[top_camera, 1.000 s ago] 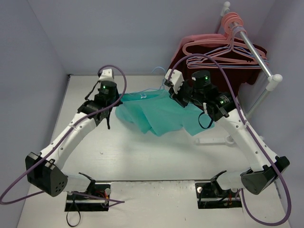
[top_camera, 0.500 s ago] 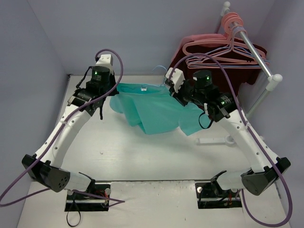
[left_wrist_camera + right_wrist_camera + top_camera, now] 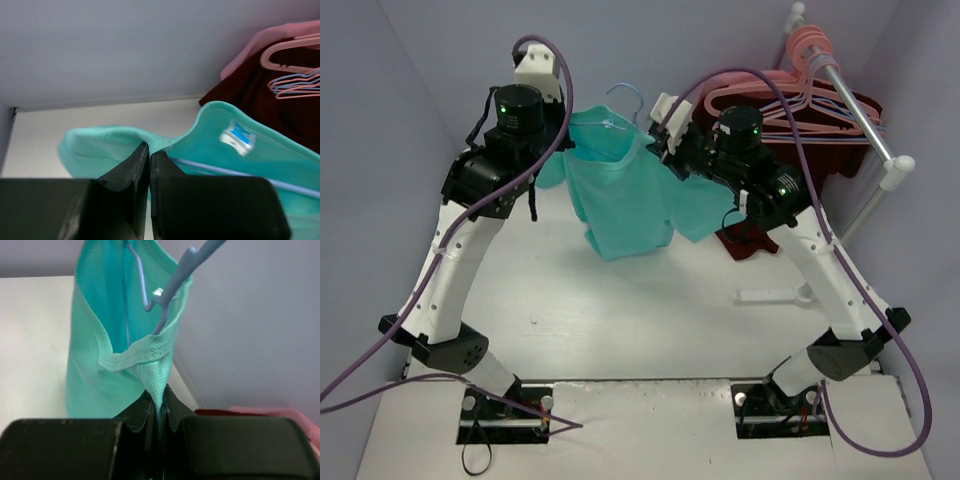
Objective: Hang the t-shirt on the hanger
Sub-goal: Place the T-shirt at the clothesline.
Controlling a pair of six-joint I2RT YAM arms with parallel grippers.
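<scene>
The shirt (image 3: 200, 135) is pinched at its edge between the left gripper (image 3: 149, 149) fingers, pressed tight together. A blue tag (image 3: 236, 138) gets seen inside, a thin hanger (image 3: 225, 172) wire below it. Pink hangers (image 3: 290, 46) and a maroon garment (image 3: 250, 95) are spotted right.

The white-and-black left arm (image 3: 455, 240) and right arm (image 3: 825, 275) stand tall from their bases, elbows out, wrists bent inward toward the teal soft-fabric t-shirt (image 3: 620, 200). The left claw (image 3: 149, 146) pinches the shirt's edge on its side, jaws closed tight. The right claw (image 3: 157, 402) does likewise on the opposite edge.
</scene>
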